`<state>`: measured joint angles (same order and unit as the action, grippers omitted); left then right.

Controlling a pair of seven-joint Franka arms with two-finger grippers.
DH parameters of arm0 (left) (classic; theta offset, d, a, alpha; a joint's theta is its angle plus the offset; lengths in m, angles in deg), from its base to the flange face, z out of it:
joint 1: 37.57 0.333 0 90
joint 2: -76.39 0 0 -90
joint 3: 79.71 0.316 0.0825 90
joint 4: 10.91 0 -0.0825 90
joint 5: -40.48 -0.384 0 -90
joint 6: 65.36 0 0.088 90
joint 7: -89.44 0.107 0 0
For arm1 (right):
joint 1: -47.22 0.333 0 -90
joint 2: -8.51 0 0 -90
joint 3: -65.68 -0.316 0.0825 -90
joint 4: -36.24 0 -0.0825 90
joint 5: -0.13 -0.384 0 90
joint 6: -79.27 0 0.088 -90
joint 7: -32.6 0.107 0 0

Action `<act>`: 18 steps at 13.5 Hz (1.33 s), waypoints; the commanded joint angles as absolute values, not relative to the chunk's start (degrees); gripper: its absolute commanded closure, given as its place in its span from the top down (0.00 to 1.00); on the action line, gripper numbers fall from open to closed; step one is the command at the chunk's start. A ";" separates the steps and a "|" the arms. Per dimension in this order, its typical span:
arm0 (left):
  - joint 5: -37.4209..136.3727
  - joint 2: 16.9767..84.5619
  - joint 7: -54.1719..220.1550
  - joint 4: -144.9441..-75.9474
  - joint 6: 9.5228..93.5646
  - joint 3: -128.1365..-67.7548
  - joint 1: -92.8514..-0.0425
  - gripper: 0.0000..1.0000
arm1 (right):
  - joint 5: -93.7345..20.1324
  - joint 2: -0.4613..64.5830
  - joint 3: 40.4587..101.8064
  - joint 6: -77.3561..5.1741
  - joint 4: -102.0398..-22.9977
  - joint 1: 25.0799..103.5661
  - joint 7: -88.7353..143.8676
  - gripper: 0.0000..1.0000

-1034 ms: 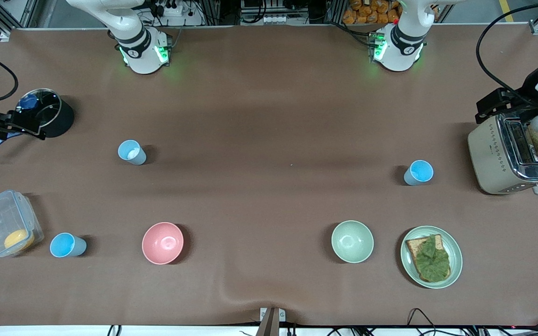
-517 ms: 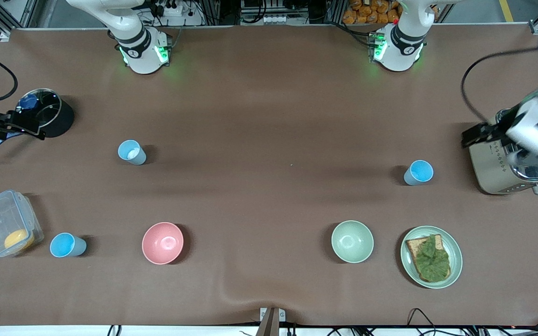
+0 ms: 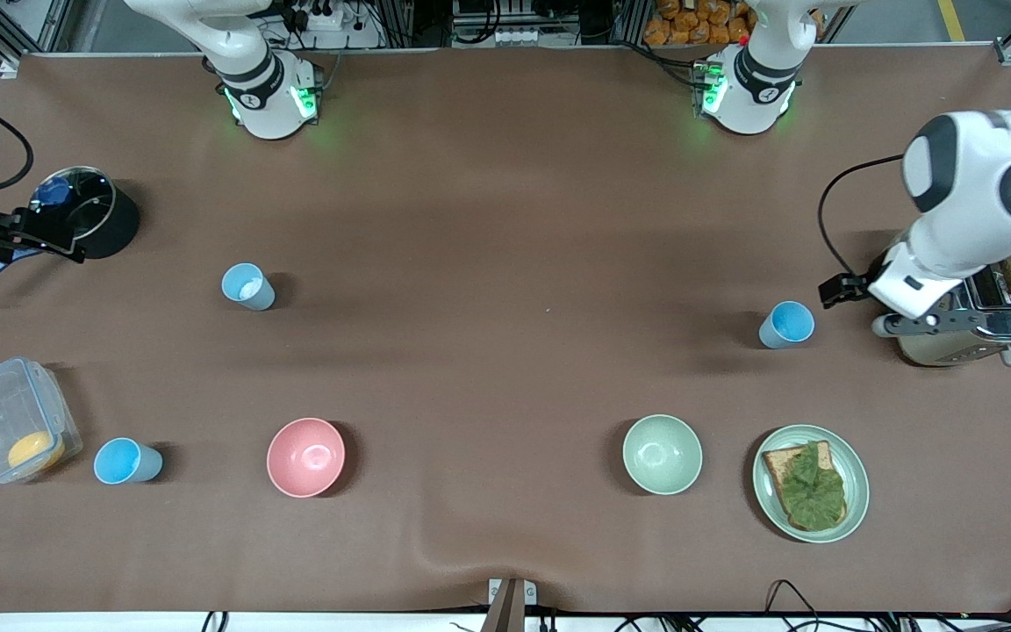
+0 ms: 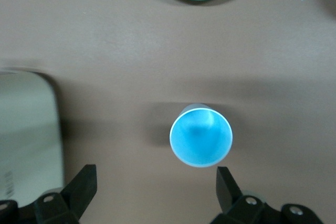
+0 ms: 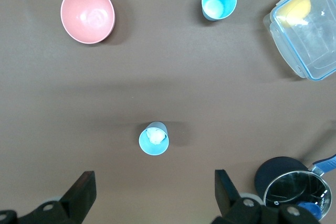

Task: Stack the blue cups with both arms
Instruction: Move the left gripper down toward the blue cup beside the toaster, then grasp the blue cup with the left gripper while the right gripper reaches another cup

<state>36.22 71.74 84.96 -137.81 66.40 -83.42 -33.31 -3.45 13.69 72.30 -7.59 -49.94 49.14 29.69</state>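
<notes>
Left tool (image 4: 152, 195): fully open, empty, over the sky blue cup (image 3: 787, 324) at right of frame, beside the toaster (image 3: 966, 338). Right tool (image 5: 152, 198): fully open, empty, above the pale blue cup (image 3: 247, 286) at left of centre on the desk (image 3: 505, 263)

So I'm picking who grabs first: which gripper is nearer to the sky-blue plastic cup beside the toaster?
Left. The left gripper hangs open beside that sky-blue cup, by the toaster. The right gripper is open, over the right arm's end of the table.
</notes>
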 commanded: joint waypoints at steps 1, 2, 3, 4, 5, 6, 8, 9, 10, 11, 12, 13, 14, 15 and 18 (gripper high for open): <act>35.12 70.87 84.43 -145.11 77.87 -84.28 -30.56 1.00 | -2.94 13.96 71.92 -7.57 -51.02 48.63 29.17 1.00; 35.12 69.11 84.52 -144.86 78.34 -84.28 -30.37 1.00 | -2.94 13.87 71.92 -9.05 -52.69 48.72 29.17 1.00; 35.21 67.96 84.43 -144.51 78.43 -84.28 -30.37 1.00 | -2.94 13.78 71.92 -10.28 -54.62 48.63 29.17 1.00; 35.30 67.00 84.35 -144.24 78.52 -84.37 -30.28 1.00 | -2.86 13.87 72.01 -11.16 -56.21 48.72 29.17 1.00; 35.82 66.12 84.08 -143.80 78.52 -84.45 -30.36 1.00 | -2.86 13.87 72.01 -12.30 -58.40 48.72 29.17 1.00; 35.91 65.32 83.99 -143.71 78.52 -84.45 -30.45 1.00 | -2.86 13.52 72.01 -14.06 -60.94 48.72 29.17 1.00; 36.52 63.74 83.64 -143.10 78.52 -84.63 -30.98 1.00 | -2.77 11.77 72.01 -18.53 -67.09 48.89 29.17 1.00; 36.88 63.13 83.64 -142.57 78.52 -84.72 -31.15 0.98 | -2.68 10.80 72.01 -21.34 -70.51 48.89 29.17 1.00; 37.05 62.68 83.64 -142.31 78.52 -84.72 -31.24 0.85 | -2.68 10.18 72.01 -24.41 -74.03 48.98 29.17 1.00; 37.14 61.98 83.47 -141.96 78.52 -84.72 -31.51 0.58 | -2.68 9.92 72.01 -27.93 -77.63 48.98 29.17 1.00; 37.14 61.02 83.12 -141.08 78.52 -85.41 -32.20 0.37 | -2.33 9.13 71.92 -31.70 -81.93 49.07 29.17 1.00; 37.14 60.84 83.11 -140.81 78.52 -85.42 -32.39 0.15 | -2.24 8.43 71.84 -35.66 -85.71 49.16 29.17 1.00; 37.14 60.57 83.03 -140.81 78.52 -85.51 -32.65 0.00 | -2.24 8.33 71.84 -38.74 -88.45 49.16 29.17 1.00; 37.58 60.31 82.42 -140.72 78.52 -85.51 -32.82 0.00 | -2.24 8.59 71.75 -41.38 -90.39 49.16 29.17 1.00; 38.81 60.31 82.24 -138.71 78.43 -85.86 -32.91 0.00 | -2.06 9.30 71.75 -47.28 -95.14 49.86 29.17 1.00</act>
